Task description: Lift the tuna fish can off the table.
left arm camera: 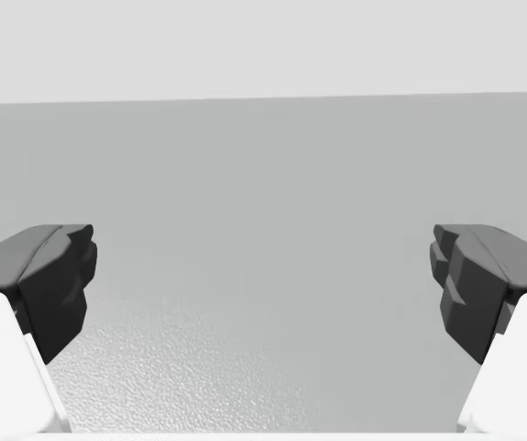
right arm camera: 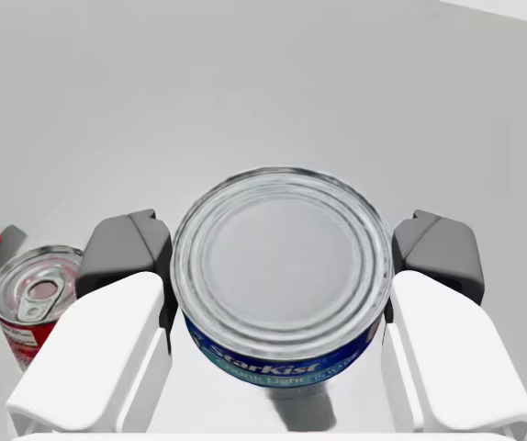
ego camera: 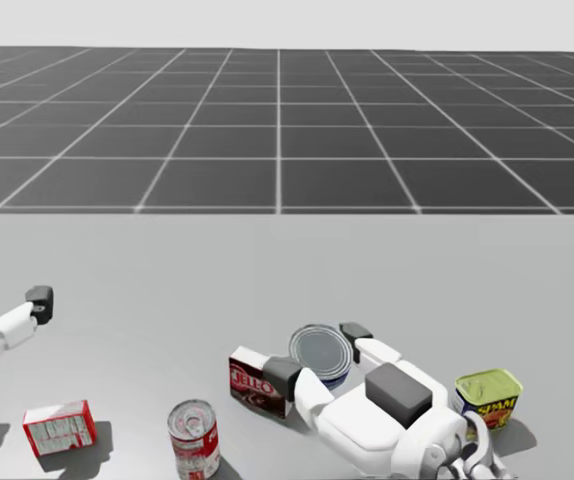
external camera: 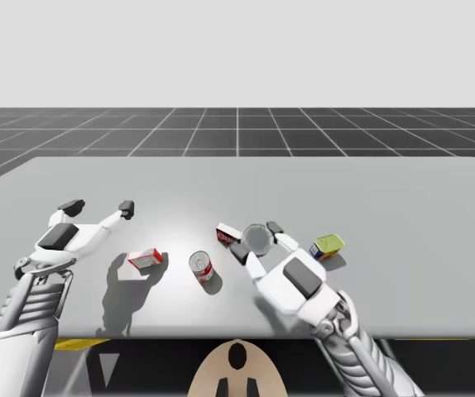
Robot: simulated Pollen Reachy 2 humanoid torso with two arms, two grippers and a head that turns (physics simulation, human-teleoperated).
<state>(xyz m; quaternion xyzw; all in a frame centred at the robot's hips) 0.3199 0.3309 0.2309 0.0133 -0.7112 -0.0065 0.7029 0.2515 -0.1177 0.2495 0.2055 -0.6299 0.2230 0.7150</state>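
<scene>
Blue tuna can (right arm camera: 282, 276), silver lid, centre-right just off table (external camera: 386, 190), between dark red box (external camera: 227, 234) and yellow tin (external camera: 328, 246). Right gripper (right arm camera: 282, 250) clamped on can, pad against each side. Left gripper (left arm camera: 263, 266) spread wide, far left, idle. Grasp looks made; next: further straight lift, grip kept firm.

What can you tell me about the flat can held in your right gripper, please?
The tuna can is low and round, with a shiny, ringed metal lid and a blue label round its side. My right gripper is shut on it, a dark pad against each side. It tilts, lid toward me, beside a dark red box. A shadow beneath suggests it is just off the table.
</scene>
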